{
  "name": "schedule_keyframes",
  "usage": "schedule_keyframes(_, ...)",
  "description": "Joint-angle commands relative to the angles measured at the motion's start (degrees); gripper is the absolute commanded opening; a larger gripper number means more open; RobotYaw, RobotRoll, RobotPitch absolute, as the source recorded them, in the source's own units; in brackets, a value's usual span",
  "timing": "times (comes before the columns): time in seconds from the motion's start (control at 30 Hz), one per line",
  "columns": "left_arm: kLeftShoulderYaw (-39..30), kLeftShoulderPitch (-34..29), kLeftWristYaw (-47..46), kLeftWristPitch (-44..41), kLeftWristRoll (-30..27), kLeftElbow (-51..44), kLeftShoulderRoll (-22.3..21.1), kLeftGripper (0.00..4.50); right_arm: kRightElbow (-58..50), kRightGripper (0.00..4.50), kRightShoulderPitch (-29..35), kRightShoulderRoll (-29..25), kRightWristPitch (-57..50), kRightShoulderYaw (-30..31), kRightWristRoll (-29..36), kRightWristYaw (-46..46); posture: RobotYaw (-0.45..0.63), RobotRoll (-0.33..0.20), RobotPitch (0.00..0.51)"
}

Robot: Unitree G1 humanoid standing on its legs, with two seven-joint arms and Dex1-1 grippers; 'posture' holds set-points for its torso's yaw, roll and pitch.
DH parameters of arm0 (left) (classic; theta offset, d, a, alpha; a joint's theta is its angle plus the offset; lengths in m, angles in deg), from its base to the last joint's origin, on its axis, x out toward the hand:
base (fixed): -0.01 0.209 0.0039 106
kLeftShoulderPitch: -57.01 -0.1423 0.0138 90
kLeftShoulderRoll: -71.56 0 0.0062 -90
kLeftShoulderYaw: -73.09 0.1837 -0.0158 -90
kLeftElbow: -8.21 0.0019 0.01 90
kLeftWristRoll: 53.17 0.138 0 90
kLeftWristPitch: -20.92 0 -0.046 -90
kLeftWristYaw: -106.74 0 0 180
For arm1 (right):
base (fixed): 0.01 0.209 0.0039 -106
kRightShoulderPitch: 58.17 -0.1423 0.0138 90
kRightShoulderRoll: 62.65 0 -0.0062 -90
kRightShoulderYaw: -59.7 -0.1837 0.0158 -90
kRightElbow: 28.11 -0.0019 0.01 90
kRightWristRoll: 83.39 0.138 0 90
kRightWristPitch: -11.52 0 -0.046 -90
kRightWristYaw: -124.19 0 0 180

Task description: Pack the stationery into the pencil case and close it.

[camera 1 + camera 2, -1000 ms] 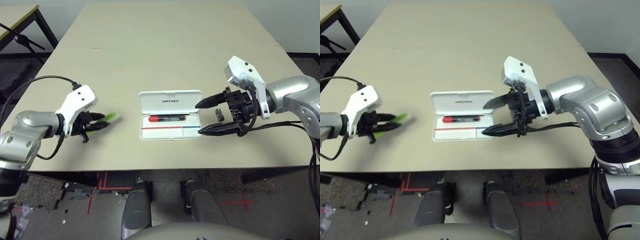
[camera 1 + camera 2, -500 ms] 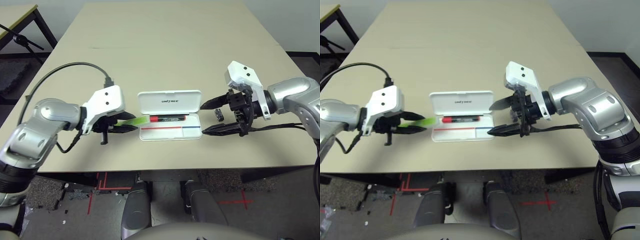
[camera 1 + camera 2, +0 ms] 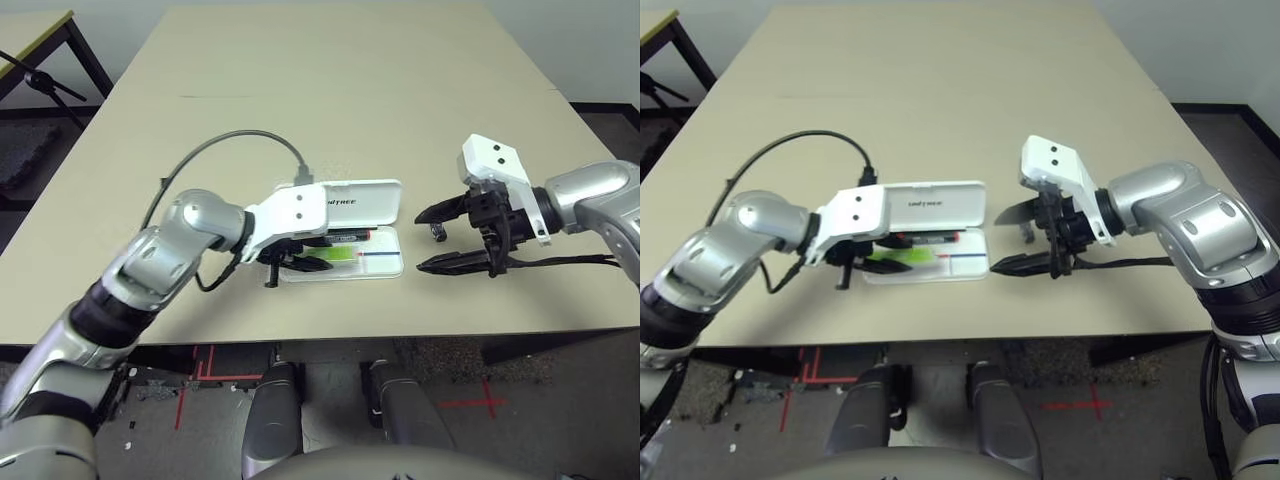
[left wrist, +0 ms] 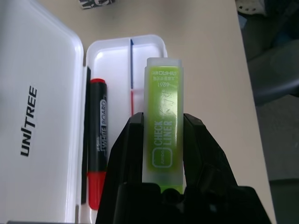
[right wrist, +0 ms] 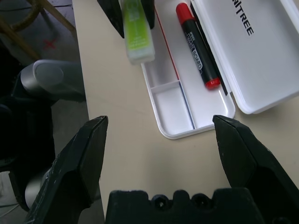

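Note:
The white pencil case (image 3: 345, 200) lies open at the table's middle, lid back, tray (image 3: 388, 263) toward me. A black marker with a red cap (image 4: 96, 154) lies in the tray along the hinge side. My left gripper (image 3: 298, 260) is shut on the lime-green stick (image 4: 163, 135), holding it low over the tray's front part, parallel to the marker. To the right of the case, the small black-and-white patterned block rests on the table. My right gripper (image 3: 422, 242) is open just right of the tray, with the block close to its far finger.
A grey cable (image 3: 230, 145) loops from my left wrist over the table. The tabletop (image 3: 330, 90) stretches far behind the case. Another table's corner (image 3: 30, 30) and a black stand sit at the back left, off this table.
My left arm has swung right, carrying the green stick from the table's left part to over the case tray. My right gripper has drawn back slightly to the right, still open.

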Motion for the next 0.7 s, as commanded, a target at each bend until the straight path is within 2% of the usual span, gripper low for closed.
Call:
schedule_keyframes(0.03, 1.77, 0.14, 0.59, 0.76, 1.38, 1.86, 1.02, 1.08, -0.74, 4.50, 1.19, -0.79, 0.23, -0.04, -0.57, 0.39, -0.06, 0.000, 0.126)
schedule_keyframes(0.4, 3.15, -0.53, 0.11, 3.72, 5.63, 6.84, 2.84, 1.08, -1.19, 4.50, 2.97, -1.74, 0.44, -0.44, -1.17, 1.13, -0.08, 0.000, 0.130)
schedule_keyframes(0.67, 3.07, -1.33, 0.77, 3.25, 5.98, 6.19, 3.13, 1.08, -0.86, 4.50, 3.10, -1.40, 0.80, -0.13, -2.14, 1.59, -0.08, 0.000, 0.132)
schedule_keyframes(0.7, 3.04, -1.38, 0.77, 3.11, 5.97, 6.08, 3.14, 1.43, -0.83, 4.50, 3.08, -1.39, 0.82, -0.10, -2.17, 1.57, -0.08, 0.000, 0.132)
